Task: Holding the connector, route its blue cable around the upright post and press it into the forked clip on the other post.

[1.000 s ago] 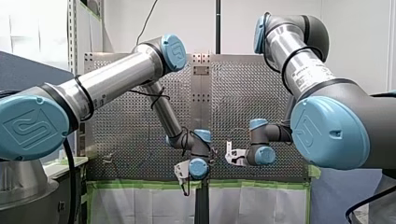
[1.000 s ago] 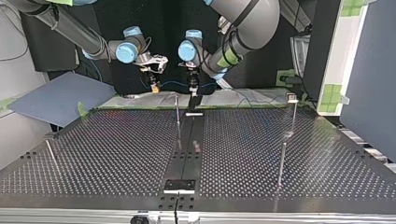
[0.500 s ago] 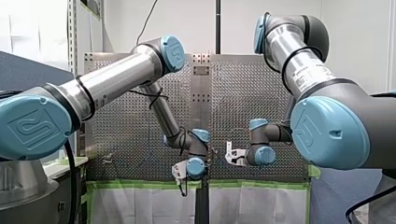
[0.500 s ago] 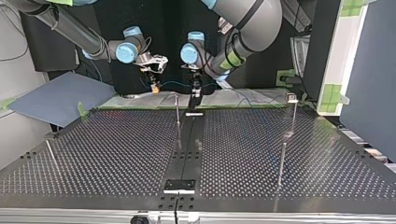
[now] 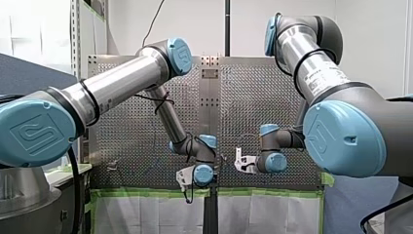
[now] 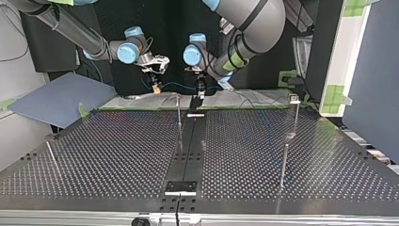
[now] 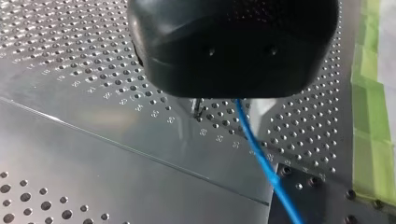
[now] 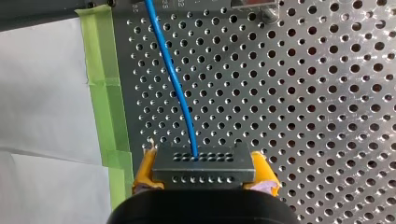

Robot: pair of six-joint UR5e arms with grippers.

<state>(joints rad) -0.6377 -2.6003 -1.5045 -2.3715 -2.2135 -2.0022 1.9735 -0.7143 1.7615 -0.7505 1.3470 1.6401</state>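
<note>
Seen from across the table (image 6: pixel 117 155), a black plate (image 6: pixel 180 187) lies at the near edge, and a thin post (image 6: pixel 283 162) stands to its right in the top view. Farther back, the upright post (image 6: pixel 179 113) rises beside the table's dark middle strip. The second post (image 6: pixel 296 117), capped by the small clip (image 6: pixel 293 98), stands well off at that view's right.

At the far edge my two grippers hang near each other, just past the upright post. My right gripper (image 6: pixel 155 86), at the top view's left, is closed on the connector (image 8: pixel 204 169), a dark block with rows of small holes clamped between its yellow pads (image 8: pixel 145 168). The blue cable (image 8: pixel 175 79) leaves the connector's face and runs ahead over the perforated surface, close to a strip of green tape (image 8: pixel 100 70). It spans the gap to my left gripper (image 6: pixel 200 90) and comes out again from beneath that gripper's black housing. I cannot tell whether that gripper is clamped on it. The cable is well apart from the clip and not yet wrapped round the upright post.
</note>
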